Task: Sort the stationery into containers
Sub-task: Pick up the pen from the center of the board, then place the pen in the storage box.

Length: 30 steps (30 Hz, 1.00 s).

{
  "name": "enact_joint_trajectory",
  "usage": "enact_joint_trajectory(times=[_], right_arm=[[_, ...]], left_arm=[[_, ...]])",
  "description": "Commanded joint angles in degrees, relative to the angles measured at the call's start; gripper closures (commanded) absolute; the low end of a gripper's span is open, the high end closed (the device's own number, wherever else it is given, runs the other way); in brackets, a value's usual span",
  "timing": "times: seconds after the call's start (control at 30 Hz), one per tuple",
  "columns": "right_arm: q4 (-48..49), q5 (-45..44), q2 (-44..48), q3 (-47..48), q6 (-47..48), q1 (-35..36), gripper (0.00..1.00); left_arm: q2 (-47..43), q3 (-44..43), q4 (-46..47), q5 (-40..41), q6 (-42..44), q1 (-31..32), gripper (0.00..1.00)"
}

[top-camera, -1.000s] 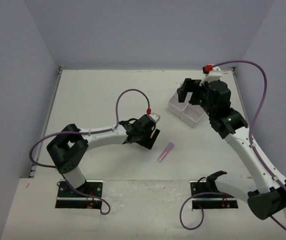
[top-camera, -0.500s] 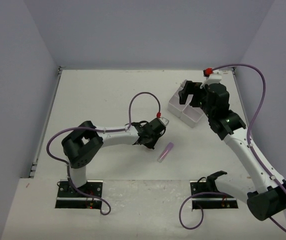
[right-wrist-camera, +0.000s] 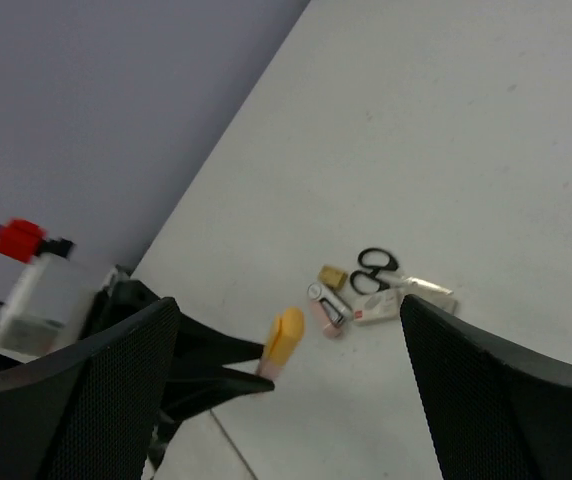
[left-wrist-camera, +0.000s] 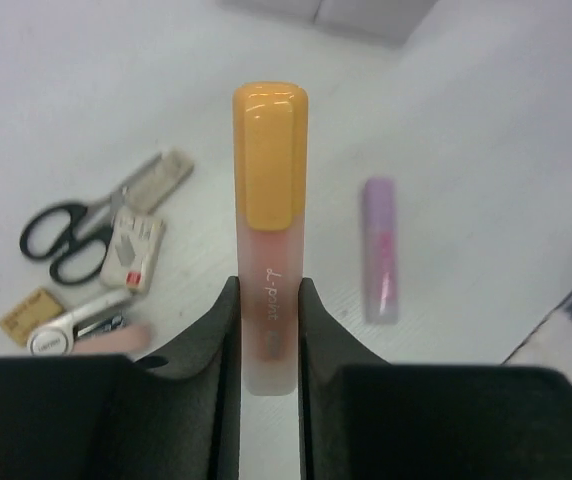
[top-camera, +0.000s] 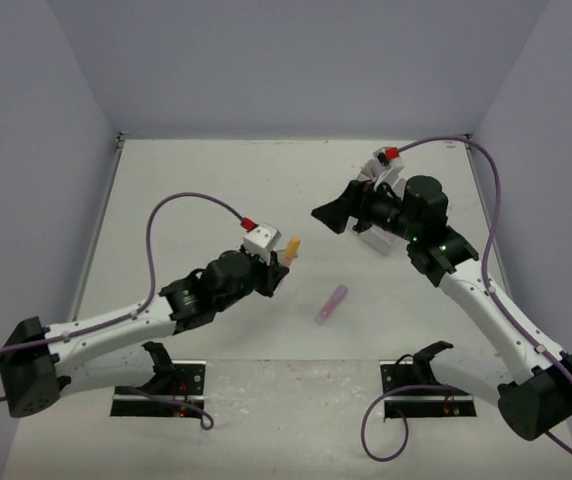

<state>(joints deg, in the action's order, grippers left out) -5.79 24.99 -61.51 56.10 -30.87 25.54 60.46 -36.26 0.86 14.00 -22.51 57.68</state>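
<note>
Orange plastic cap, clear pinkish barrel with small writing: this orange marker sits between the two black fingers of the left pincer, which is clamped on its lower barrel. The marker is held in the air above the white counter, with the cap pointing away from the wrist. On the counter below, a purple marker lies alone. Apart from it lies a small group: black-handled scissors, a small white eraser with a red label, a small brown block and a white roller-shaped item. The right pincer has its fingers wide apart and holds nothing. It hangs beside the white plastic box, which this arm mostly hides.
</note>
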Motion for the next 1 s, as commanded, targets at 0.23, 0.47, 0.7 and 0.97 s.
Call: enact_joint_trajectory(times=[0.23, 0.47, 0.7, 0.97], right_arm=[[2.72, 4.48, -5.56, 4.21, -3.72, 14.42, 0.36], [0.89, -0.21, -11.01, 5.88, -2.55, 17.26, 0.59], [-2.02, -13.58, -9.73, 6.43, 1.69, 17.42, 1.0], [-5.44, -46.53, -9.42, 7.47, 9.26, 5.63, 1.0]], left_arm=[[-14.37, 11.79, 24.9, -3.05, 6.66, 0.68, 1.0], [-14.14, 11.04, 25.28, -6.29, 7.59, 0.68, 1.0], [-11.12, 6.07, 17.48, -2.3, 6.7, 0.68, 0.12], [-8.72, -17.48, -27.83, 12.75, 0.98, 0.68, 0.0]])
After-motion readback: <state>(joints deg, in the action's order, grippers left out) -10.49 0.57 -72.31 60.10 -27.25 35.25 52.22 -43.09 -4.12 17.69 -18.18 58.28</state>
